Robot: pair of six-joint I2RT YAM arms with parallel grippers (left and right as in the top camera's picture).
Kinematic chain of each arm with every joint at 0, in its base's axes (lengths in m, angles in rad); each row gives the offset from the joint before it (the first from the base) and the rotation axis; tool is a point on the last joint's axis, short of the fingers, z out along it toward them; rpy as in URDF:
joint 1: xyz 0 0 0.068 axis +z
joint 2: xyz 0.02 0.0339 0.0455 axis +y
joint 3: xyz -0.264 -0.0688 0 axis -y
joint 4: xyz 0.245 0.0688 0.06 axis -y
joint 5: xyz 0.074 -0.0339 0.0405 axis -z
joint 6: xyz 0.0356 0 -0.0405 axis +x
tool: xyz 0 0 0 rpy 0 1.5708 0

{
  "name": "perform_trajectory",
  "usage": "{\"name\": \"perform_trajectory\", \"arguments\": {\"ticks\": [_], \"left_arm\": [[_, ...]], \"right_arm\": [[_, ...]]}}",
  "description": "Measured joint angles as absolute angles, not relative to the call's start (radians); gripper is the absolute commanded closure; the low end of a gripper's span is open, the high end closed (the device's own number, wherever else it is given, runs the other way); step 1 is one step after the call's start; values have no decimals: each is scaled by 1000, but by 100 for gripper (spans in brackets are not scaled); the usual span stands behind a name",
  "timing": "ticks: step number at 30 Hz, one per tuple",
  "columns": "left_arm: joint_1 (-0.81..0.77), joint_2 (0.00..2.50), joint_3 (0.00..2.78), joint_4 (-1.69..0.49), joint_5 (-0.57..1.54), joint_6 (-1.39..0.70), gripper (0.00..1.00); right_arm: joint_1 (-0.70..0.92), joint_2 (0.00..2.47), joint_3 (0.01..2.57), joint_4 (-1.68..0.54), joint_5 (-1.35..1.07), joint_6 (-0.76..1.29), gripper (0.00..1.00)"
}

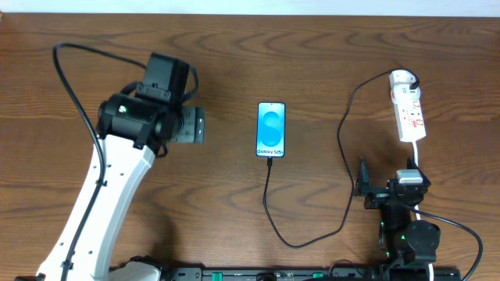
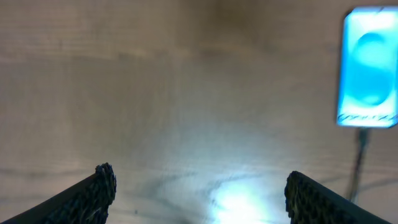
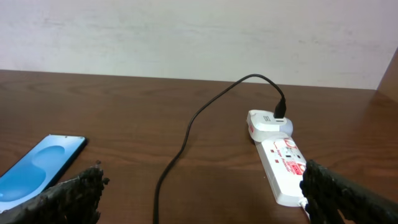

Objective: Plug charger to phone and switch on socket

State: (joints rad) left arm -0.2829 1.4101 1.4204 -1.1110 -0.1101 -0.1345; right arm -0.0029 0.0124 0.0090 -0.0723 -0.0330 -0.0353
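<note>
- My left gripper point(image 2: 199, 186) is spread wide, with only bare table point(image 1: 234, 47) between its fingers point(image 2: 102, 186).
- In the overhead view it hangs over the wood to the left of the phone point(image 1: 271, 129), clear of it. My left wrist view is blurred and shows the phone at its right edge.
- My right gripper point(image 3: 202, 190) is also wide apart and holds nothing. It sits low near the table's front edge, pointing toward the far side.
- The phone lies flat at mid-table with its blue screen lit.
- The charger point(image 1: 266, 195) meets the middle of the phone's foot edge. From there it loops toward the front of the table, then climbs to the socket point(image 1: 409, 105).
- The socket lies at the far right, just ahead of my right gripper. The charger's other end is plugged in at its rounded end.
- I cannot tell how its red switches are set.
- Its thick white cord point(image 1: 418, 152) runs back toward my right arm.
</note>
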Motion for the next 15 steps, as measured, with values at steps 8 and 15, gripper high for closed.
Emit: {"name": "perform_trajectory", "arguments": {"ticks": [8,15], "left_arm": [[-232,1308,1289,-1118,-96,-147,12],[-158,1121,1159,-1074,-91,-154,12]], "right_arm": [[-3,12,9,-72,-33,-35,1],[-3,12,9,-72,-33,-35,1]]}}
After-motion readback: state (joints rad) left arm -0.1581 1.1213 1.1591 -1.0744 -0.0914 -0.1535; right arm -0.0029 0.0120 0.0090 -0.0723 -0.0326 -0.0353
